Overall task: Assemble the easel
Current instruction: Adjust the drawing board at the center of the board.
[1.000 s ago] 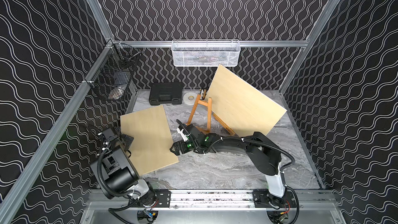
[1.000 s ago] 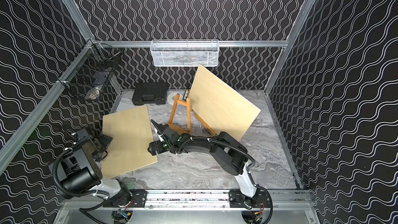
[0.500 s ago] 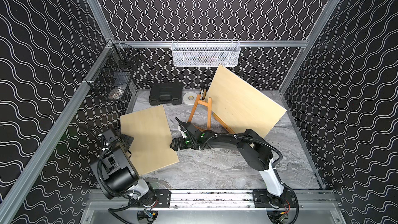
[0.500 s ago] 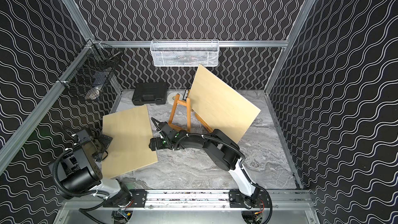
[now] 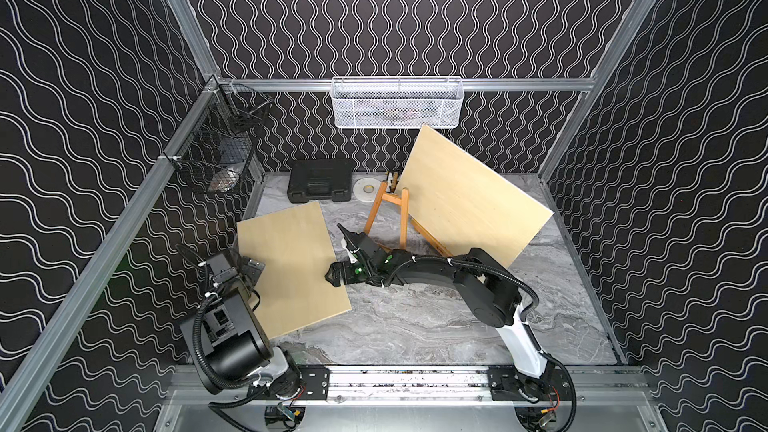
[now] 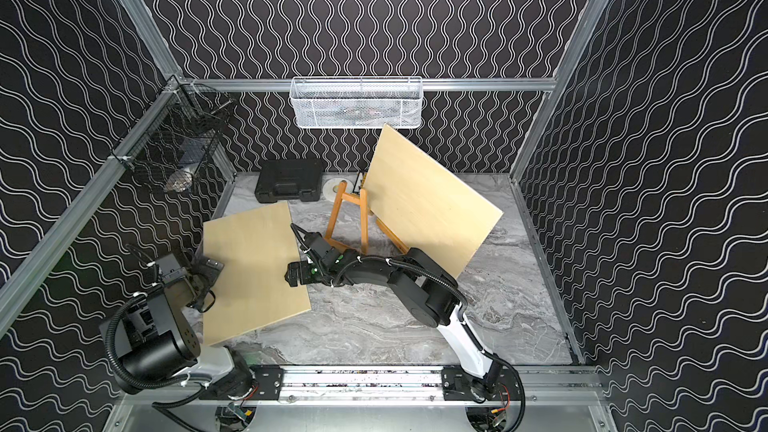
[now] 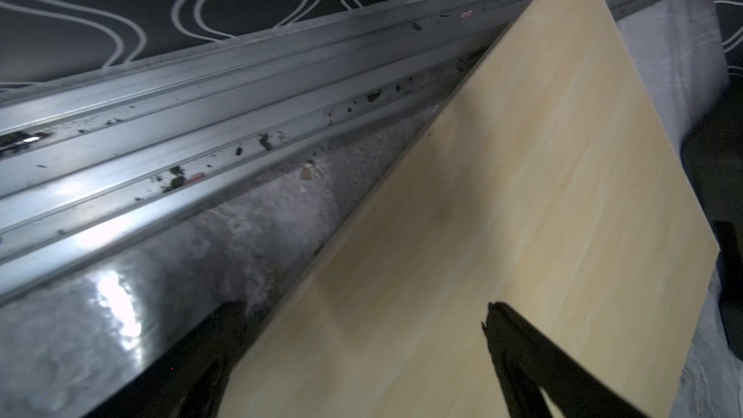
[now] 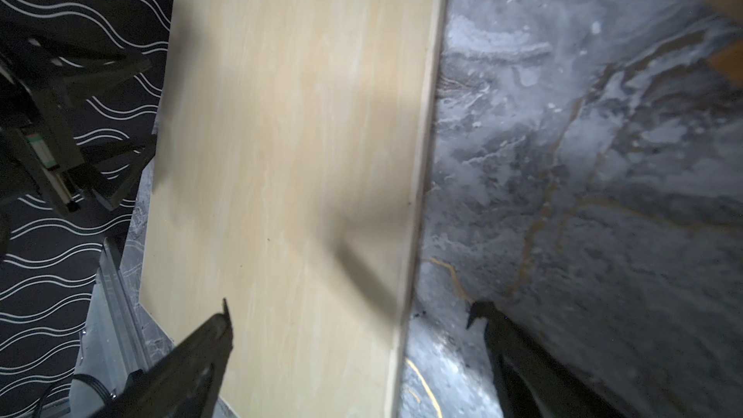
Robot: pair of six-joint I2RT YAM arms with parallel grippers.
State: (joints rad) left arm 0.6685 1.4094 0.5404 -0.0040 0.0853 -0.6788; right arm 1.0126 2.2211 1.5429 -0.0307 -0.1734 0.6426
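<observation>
Jaws on both arms stood wide apart, with nothing clamped. The right gripper (image 8: 349, 311) straddled the inner long edge of the smaller board (image 5: 291, 268), one finger over the pale wood and the other over the marble table (image 5: 415, 317). That placement read as lining up for a pinch on that edge. The left gripper (image 7: 362, 311) sat at the opposite edge in the same manner, one fingertip above the face and one beyond the rim, beside the aluminium rail (image 7: 201, 114). Two arms on opposite edges suit a wide, thin panel, I judged, since a single pinch would let it swing. Whether the board lay flat or was propped up on its left side could not be settled from these views. The easel frame (image 5: 392, 218), of orange wood, stood upright toward the back of the table, close beside the right gripper's wrist. The larger board (image 5: 469, 205) leaned tilted just to the right of it, apparently resting on it. The assembly looked early, with the smaller panel not yet lifted
</observation>
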